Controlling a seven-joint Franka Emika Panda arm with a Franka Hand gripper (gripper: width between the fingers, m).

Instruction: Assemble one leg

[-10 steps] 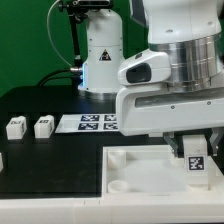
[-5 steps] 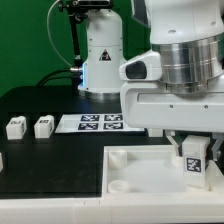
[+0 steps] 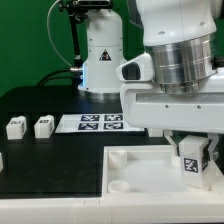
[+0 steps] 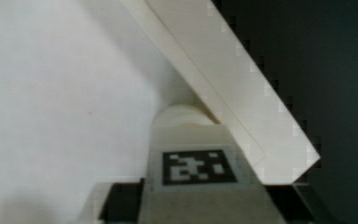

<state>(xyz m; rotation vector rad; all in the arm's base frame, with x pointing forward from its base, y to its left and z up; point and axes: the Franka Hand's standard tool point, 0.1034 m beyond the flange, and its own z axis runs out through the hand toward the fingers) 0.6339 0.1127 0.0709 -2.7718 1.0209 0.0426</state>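
Note:
My gripper (image 3: 193, 160) is shut on a white leg (image 3: 192, 164) with a black-and-white tag on its face. It holds the leg upright over the near right corner of the large white square tray-like part (image 3: 130, 170), close to its raised rim. In the wrist view the leg (image 4: 197, 160) sits between my two dark fingers (image 4: 126, 200), its end by the tray's slanted wall (image 4: 229, 80) at a corner. Two more white legs (image 3: 15, 127) (image 3: 42, 126) stand on the black table at the exterior view's left.
The marker board (image 3: 95, 123) lies flat behind the tray. A round corner socket (image 3: 118, 185) shows at the tray's near left corner. The arm's white base (image 3: 100, 50) stands at the back. Another white part (image 3: 1, 160) peeks in at the left edge.
My gripper and the held leg have turned in place over the tray. The other legs have not moved.

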